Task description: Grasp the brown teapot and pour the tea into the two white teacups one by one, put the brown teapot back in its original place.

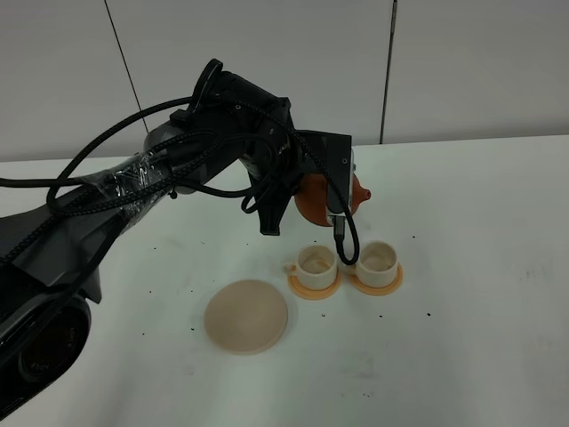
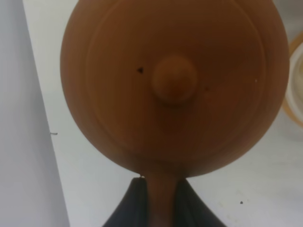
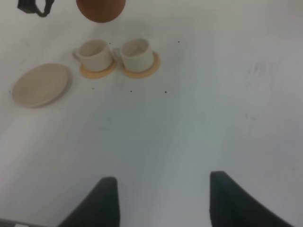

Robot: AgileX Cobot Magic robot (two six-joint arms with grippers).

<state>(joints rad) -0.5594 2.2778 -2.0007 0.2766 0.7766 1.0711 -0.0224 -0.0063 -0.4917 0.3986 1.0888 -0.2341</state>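
Observation:
The brown teapot point(image 1: 309, 201) hangs in the air just behind the two white teacups, its short spout pointing right; the left arm's wrist mount hides much of it. My left gripper point(image 2: 161, 205) is shut on the teapot's handle, and the lid and knob point(image 2: 174, 80) fill the left wrist view. The left teacup point(image 1: 316, 261) and the right teacup point(image 1: 377, 258) stand side by side on orange coasters. The pale beige trivet point(image 1: 246, 316) lies bare in front and to the left of them. My right gripper point(image 3: 165, 198) is open over bare table, far from the cups point(image 3: 96, 53) point(image 3: 137, 52).
The white table point(image 1: 480, 311) carries scattered dark specks. The left arm and its cables point(image 1: 133, 187) stretch in from the left edge above the table. A grey panelled wall point(image 1: 462, 62) runs behind the table.

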